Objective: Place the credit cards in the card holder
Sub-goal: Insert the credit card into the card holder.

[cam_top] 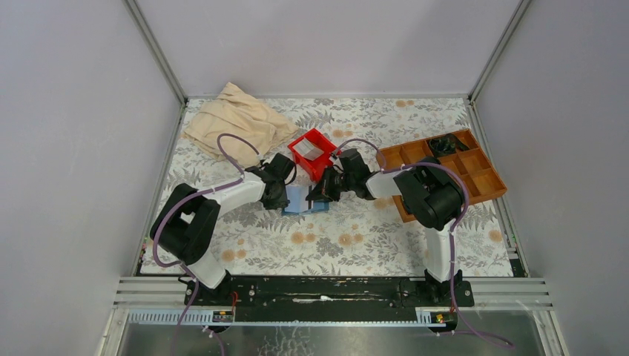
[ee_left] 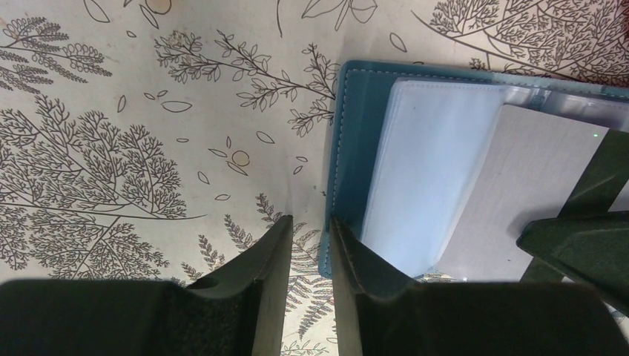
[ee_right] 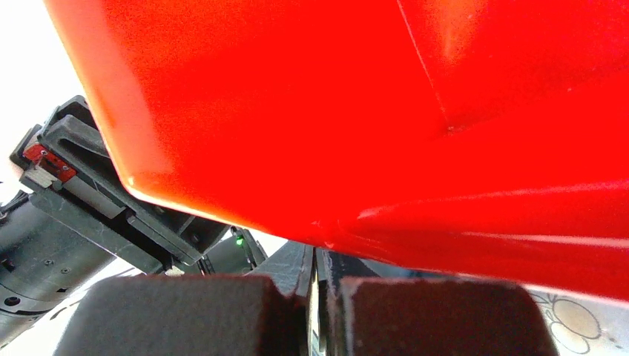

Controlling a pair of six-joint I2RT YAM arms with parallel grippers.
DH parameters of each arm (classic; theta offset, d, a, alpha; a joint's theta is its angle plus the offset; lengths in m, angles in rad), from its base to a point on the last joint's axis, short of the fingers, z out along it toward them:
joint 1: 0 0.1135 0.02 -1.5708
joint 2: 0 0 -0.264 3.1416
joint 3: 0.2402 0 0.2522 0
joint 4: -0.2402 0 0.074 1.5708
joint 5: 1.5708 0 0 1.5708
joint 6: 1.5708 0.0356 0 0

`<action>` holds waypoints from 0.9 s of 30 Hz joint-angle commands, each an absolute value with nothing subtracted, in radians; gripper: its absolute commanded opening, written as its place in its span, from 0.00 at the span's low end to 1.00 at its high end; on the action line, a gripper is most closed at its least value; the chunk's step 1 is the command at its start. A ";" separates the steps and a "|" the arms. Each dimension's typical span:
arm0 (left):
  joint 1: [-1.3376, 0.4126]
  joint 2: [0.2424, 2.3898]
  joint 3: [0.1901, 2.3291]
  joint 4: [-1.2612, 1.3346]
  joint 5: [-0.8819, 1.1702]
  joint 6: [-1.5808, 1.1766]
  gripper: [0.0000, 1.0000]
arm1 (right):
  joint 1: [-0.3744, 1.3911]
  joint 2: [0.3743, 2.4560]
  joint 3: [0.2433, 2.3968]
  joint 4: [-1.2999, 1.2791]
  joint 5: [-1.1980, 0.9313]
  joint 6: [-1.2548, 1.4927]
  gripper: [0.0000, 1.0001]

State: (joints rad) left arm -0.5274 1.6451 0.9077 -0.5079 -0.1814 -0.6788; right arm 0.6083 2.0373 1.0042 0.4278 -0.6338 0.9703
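Observation:
The teal-blue card holder (cam_top: 297, 200) lies open on the table, its pale slots (ee_left: 423, 178) showing in the left wrist view. My right gripper (cam_top: 320, 191) is shut on a whitish-grey credit card (ee_left: 519, 193) with a dark stripe and holds it over the slots; the card's thin edge (ee_right: 314, 297) shows between the pads. My left gripper (ee_left: 310, 226) is nearly shut with nothing in it; one fingertip (ee_left: 343, 236) rests on the holder's left edge (ee_left: 356, 133). Another card (cam_top: 310, 150) lies in the red bin (cam_top: 324, 139).
The red bin's wall (ee_right: 371, 111) is very close above my right gripper. A brown wooden compartment tray (cam_top: 475, 182) stands at the right with a black item in a far cell. A beige cloth (cam_top: 237, 119) lies at the back left.

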 commanded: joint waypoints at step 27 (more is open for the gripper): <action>-0.538 1.776 0.854 -0.696 -0.204 -0.654 0.32 | 0.588 2.075 0.916 0.523 -0.718 1.038 0.00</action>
